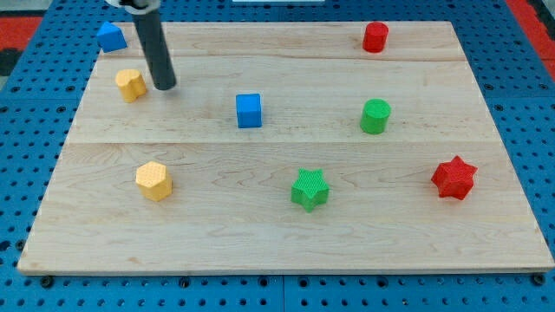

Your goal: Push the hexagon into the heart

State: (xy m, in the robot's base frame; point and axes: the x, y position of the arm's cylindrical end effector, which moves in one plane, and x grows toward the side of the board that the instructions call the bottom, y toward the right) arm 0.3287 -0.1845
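- Nearest: yellow heart, far-left on the worktop [277, 247].
- Tool's a bare rod with no jaws; my tip [166, 87] sits just right of the yellow heart [130, 84].
- Risk: bumping the heart away first.

Pale wood-grain board [286, 234] on a blue pegboard [35, 130]; on the board, two yellow blocks, heart [130, 84] and hexagon [154, 181], a blue cube [249, 110], a green cylinder [375, 116], a green star [310, 189], a red star [454, 178], and my dark tip [165, 87]
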